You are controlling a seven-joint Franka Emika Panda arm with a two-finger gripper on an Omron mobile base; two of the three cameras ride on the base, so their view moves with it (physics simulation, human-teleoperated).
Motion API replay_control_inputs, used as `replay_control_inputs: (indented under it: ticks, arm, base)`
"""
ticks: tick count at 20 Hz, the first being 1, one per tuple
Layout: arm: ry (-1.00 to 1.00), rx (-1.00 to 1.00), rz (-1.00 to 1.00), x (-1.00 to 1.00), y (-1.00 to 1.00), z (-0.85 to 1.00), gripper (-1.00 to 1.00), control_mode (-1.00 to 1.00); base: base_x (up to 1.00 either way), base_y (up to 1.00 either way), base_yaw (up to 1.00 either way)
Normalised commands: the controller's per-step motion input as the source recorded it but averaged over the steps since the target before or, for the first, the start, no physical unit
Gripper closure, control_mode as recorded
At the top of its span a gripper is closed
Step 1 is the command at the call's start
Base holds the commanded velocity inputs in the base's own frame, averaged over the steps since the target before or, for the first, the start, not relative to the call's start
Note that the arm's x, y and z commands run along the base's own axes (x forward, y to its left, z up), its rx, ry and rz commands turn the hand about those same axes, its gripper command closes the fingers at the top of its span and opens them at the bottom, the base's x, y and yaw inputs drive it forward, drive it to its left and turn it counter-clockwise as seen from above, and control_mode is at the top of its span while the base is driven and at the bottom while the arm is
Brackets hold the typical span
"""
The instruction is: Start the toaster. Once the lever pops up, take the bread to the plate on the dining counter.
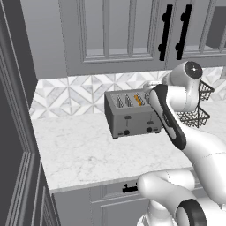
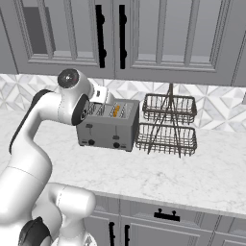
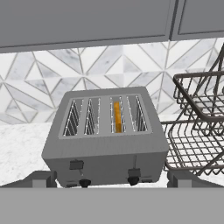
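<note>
The grey four-slot toaster (image 3: pixel 105 155) stands on the white marble counter against the tiled wall, also seen as the toaster (image 1: pixel 131 114) and the toaster (image 2: pixel 109 126). The bread (image 3: pixel 117 116) stands upright in the third slot from the left, its orange-tan top edge showing; bread (image 1: pixel 138 100), bread (image 2: pixel 116 111). The right black lever (image 3: pixel 134 172) sits lower than the left lever (image 3: pixel 76 164). My gripper (image 3: pixel 111 179) hovers open in front of and above the toaster, its fingertips (image 3: pixel 41 178) spread wide with nothing between them. The plate and the dining counter are out of view.
A dark two-tier wire basket rack (image 2: pixel 168 126) stands just right of the toaster, close to its side; rack (image 3: pixel 199 127). Grey wall cabinets (image 2: pixel 144 33) hang overhead. Bare marble counter (image 1: pixel 79 150) stretches left of and in front of the toaster. A tall dark panel (image 1: pixel 13 132) borders the left.
</note>
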Motion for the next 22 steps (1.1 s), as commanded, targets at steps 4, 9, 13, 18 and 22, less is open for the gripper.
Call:
replay_control_inputs:
  ticks: [4,9,13,18,22]
  arm:
    - [0.00,0.00,0.00,0.00,0.00,0.00,-1.00,-1.00]
    - [0.00,0.00,0.00,0.00,0.00,0.00,-1.00,-1.00]
    - [0.00,0.00,0.00,0.00,0.00,0.00,-1.00,-1.00]
    - [0.00,0.00,0.00,0.00,0.00,0.00,-1.00,-1.00]
    - [0.00,0.00,0.00,0.00,0.00,0.00,-1.00,-1.00]
  base:
    - [0.00,0.00,0.00]
    - [0.00,0.00,0.00]
    - [0.00,0.00,0.00]
    - [0.00,0.00,0.00]
    - [0.00,0.00,0.00]
